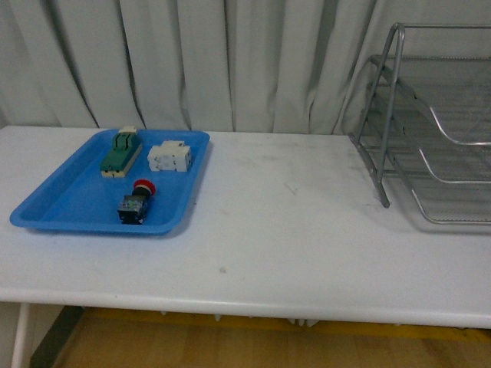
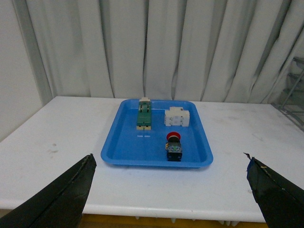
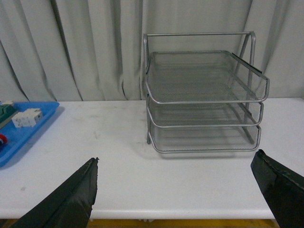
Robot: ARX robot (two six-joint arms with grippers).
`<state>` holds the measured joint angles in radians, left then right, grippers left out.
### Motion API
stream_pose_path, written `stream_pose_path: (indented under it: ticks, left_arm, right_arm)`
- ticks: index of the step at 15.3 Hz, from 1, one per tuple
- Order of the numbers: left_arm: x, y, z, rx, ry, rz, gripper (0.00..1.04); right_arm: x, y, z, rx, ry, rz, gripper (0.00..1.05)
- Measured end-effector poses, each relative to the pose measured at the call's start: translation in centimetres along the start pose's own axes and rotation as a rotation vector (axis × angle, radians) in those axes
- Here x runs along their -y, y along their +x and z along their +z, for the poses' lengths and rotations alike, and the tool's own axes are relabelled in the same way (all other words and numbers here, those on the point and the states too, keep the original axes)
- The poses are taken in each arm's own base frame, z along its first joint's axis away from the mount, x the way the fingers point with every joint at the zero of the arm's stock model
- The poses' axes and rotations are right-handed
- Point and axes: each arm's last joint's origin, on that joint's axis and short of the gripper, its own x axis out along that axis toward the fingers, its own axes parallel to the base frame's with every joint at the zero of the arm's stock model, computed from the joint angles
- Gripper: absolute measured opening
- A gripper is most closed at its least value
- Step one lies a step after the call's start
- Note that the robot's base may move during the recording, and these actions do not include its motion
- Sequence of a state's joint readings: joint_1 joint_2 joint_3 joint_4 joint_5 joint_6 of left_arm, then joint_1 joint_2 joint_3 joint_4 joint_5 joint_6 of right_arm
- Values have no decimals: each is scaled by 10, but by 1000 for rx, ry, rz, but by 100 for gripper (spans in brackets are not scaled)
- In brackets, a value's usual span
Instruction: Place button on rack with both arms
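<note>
The button [image 1: 135,203], red-capped on a dark blocky body, lies in the blue tray [image 1: 61,203] at the table's left; the left wrist view shows the button [image 2: 174,146] too, near the tray's front rim. The silver wire rack [image 1: 430,130] stands at the right, and the rack [image 3: 204,95] shows three tiers in the right wrist view. Neither arm appears in the front view. My left gripper [image 2: 168,190] is open, held back off the table's front edge facing the tray. My right gripper [image 3: 173,190] is open, facing the rack from the front edge. Both hold nothing.
In the tray [image 2: 128,147] a green rectangular block [image 1: 121,153] and a white blocky part [image 1: 169,156] lie behind the button. Grey curtains [image 1: 230,61] hang behind the white table [image 1: 291,222]. Bare tabletop lies between tray and rack.
</note>
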<state>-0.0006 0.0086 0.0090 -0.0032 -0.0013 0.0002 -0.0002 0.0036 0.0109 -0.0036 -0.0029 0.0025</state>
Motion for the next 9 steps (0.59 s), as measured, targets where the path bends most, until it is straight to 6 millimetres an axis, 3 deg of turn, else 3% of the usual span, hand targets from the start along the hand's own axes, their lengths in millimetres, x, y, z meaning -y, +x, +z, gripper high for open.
stream_pose_path:
  ticks: [9]
  left_arm:
    - [0,0,0,0,0,0,98]
  right_arm:
    - [0,0,0,0,0,0,98]
